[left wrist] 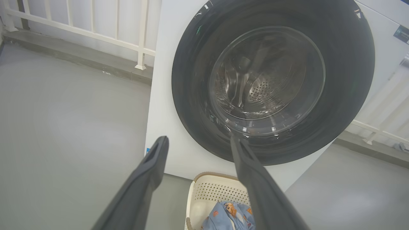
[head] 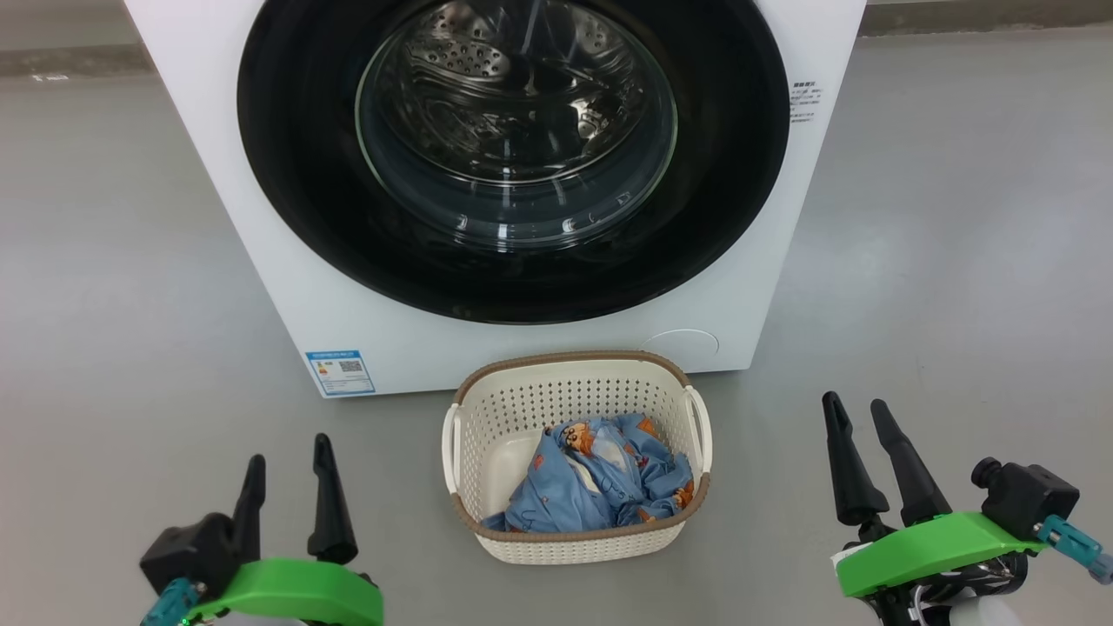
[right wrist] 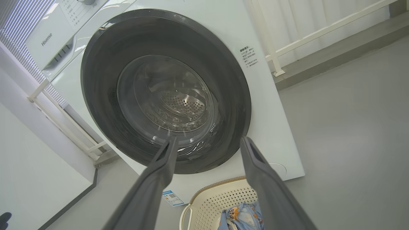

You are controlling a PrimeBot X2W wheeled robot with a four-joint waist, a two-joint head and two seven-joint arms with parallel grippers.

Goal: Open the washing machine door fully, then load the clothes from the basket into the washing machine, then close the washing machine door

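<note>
Grey floor [head: 113,287] under my left claw [head: 289,450] and right claw [head: 856,402], both spread, empty; I should hook the shut door [head: 296,156] ahead by its rim and swing it wide.

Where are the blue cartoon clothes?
In the head view, the clothes lie inside the basket, toward its right, on the floor before the washing machine.

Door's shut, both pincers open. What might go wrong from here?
The washing machine door is smooth glossy black with no handle I can make out, so a grip may slip. The basket sits right before the machine; an arm reaching for the door could knock it. The clothes lie bunched against the basket's near wall, so a grab may snag it.
</note>
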